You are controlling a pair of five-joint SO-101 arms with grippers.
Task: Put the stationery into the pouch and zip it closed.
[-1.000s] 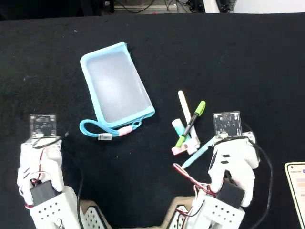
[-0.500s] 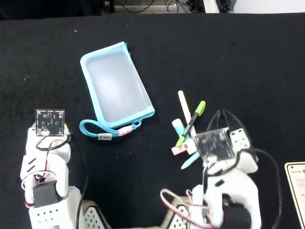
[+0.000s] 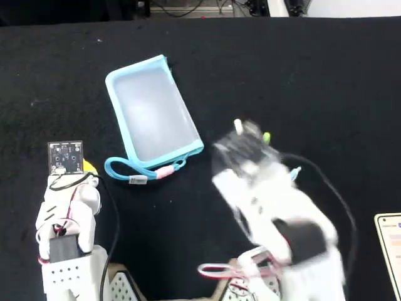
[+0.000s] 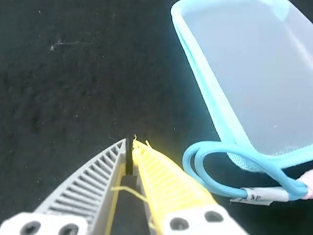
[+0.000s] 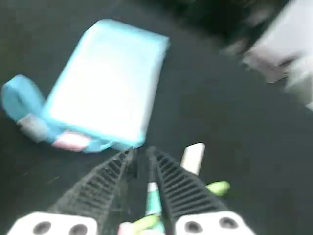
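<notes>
1. Black cloth covers the table (image 3: pixel 326 75), with cables (image 3: pixel 188 7) along the far edge at 12 o'clock and a phone with its screen lit at the edge toward 4 o'clock.
2. At about 10 o'clock from the table's centre lies the pouch (image 3: pixel 153 110), flat on the cloth. It is light blue with a frosted face, and its long axis runs from 11 o'clock to 5 o'clock. I cannot tell whether its zip is open.
3. A blue wrist strap (image 3: pixel 119 168) loops out from the pouch's 7 o'clock corner, with a pink sleeve on it beside the pouch's near end.
4. The left arm (image 3: pixel 66 213) stands at 7 o'clock on the table. The left gripper (image 4: pixel 129 147) points toward 12 o'clock, near the strap loop but apart from it. Its jaws, one yellow and one grey, are pressed together and hold nothing.
5. The right arm (image 3: pixel 276 213) rises from the near edge at 5 o'clock and leans over the stationery, which lies at 3 o'clock from the pouch's near end.
6. The right gripper (image 5: pixel 140 152) hangs above the pile, its jaws parted by a slim gap with nothing between them.
7. A teal-and-white pen (image 5: pixel 152 198) shows through that gap. A white stick (image 5: pixel 193 156) and a green marker (image 5: pixel 217 187) lie beside the tips.
8. All of the stationery that shows rests on the cloth, outside the pouch.
</notes>
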